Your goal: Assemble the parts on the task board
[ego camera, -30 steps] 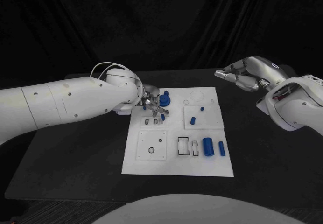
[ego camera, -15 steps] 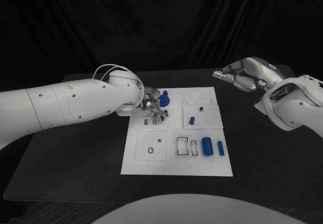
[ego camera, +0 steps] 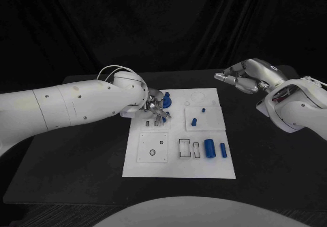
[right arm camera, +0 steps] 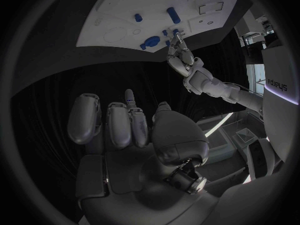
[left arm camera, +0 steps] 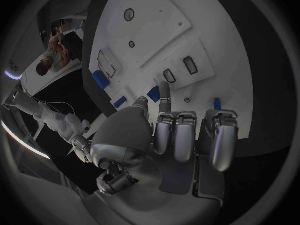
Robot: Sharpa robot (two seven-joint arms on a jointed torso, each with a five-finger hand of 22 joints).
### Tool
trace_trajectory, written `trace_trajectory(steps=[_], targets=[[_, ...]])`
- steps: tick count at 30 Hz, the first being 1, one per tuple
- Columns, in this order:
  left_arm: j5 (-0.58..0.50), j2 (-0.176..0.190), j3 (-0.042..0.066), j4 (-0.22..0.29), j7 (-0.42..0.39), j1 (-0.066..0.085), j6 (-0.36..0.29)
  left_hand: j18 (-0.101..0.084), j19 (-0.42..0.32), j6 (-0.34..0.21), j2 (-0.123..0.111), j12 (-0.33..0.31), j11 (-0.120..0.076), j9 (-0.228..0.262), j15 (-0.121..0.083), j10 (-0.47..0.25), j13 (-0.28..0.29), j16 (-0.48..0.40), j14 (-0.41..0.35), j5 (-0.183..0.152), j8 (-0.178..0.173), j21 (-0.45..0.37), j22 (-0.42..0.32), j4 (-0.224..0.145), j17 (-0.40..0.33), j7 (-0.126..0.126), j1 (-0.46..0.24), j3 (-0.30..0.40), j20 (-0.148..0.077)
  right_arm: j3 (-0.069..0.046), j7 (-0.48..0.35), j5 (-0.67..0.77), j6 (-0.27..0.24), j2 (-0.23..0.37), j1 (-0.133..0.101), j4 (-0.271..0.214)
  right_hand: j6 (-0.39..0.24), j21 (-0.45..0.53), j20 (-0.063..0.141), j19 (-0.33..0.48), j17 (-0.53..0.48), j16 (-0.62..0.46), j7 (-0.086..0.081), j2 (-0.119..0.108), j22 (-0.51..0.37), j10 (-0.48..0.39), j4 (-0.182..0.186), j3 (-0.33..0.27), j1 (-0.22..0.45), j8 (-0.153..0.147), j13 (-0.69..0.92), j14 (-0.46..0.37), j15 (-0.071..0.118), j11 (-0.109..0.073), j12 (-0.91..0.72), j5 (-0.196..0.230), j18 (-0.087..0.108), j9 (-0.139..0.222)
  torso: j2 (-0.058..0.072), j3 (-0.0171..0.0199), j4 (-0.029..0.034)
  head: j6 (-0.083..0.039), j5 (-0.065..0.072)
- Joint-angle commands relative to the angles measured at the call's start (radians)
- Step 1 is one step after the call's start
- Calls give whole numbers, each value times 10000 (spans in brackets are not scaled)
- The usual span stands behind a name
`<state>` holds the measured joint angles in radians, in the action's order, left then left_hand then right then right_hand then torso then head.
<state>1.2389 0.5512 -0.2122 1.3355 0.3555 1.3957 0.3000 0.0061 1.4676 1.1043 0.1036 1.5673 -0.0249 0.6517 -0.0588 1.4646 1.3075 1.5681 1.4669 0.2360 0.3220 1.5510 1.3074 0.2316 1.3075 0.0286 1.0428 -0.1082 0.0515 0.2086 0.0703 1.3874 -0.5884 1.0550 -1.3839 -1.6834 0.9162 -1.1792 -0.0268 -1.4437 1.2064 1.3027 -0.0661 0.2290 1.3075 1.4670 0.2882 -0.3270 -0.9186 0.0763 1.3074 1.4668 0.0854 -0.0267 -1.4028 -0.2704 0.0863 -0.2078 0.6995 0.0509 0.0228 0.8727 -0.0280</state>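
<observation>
The white task board (ego camera: 180, 163) lies in the middle of the table. My left hand (ego camera: 155, 108) hovers over its far left corner, beside a blue knob (ego camera: 167, 100). In the left wrist view a small blue part (left arm camera: 154, 93) lies below the left hand's fingertips, close to two small slots (left arm camera: 169, 76). Further parts lie on the board: a peg (ego camera: 203, 110), a short piece (ego camera: 195, 122), a thick cylinder (ego camera: 210, 148) and a slim one (ego camera: 224, 150). My right hand (ego camera: 242, 76) hangs off the board at the far right, fingers loosely bent, holding nothing.
Square plates with holes (ego camera: 153, 147) and rectangular cut-outs (ego camera: 185, 147) take up the board's near half. The black table (ego camera: 75, 156) stretches bare on both sides of the board. The right wrist view shows the left hand (right arm camera: 180, 52) and the board (right arm camera: 112, 20) from afar.
My left arm has edged slightly toward the board, with its hand staying over the same corner. The right hand has barely moved.
</observation>
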Motion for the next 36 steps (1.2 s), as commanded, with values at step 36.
trace_trajectory(steps=[36], targets=[[79, -270, 7, -238, -154, -33, 504, 85, 515, 274, -191, 35, -48, 92, -75, 1062, 2633, 27, 1039, 232, -474, -131, 2271, -276, 2633, -5, 328, 515, -28, -10, -93, -388, 167, -90, 91, 101, 97, 9, -3, 9, 197, 177, -84, 192, 1211, -21, 47, -129, -121, 12, 1167, 499, -13, 57, 16, 36, -91, -37, -2, 2, 5, -1, 53]])
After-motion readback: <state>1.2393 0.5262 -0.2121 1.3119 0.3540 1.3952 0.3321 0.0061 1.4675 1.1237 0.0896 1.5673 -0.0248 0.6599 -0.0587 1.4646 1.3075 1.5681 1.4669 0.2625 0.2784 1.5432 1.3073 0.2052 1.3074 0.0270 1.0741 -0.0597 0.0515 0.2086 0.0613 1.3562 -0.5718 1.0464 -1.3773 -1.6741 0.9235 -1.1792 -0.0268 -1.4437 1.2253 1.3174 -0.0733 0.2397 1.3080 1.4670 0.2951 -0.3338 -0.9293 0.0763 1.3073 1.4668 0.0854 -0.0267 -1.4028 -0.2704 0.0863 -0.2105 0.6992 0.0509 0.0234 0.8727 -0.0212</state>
